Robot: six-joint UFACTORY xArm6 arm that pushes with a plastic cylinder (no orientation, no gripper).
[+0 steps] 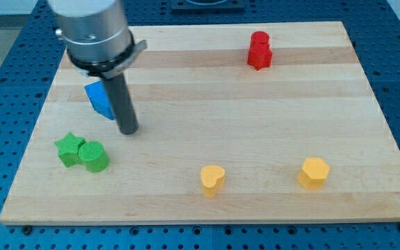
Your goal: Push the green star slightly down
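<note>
The green star lies near the board's left edge, low in the view. A green cylinder touches its right side. My tip rests on the board up and to the right of the star, apart from it. A blue block sits just left of the rod, partly hidden behind it.
Two red blocks stand together at the view's top right. A yellow heart-shaped block and a yellow hexagon sit near the bottom edge. The wooden board lies on a blue perforated table.
</note>
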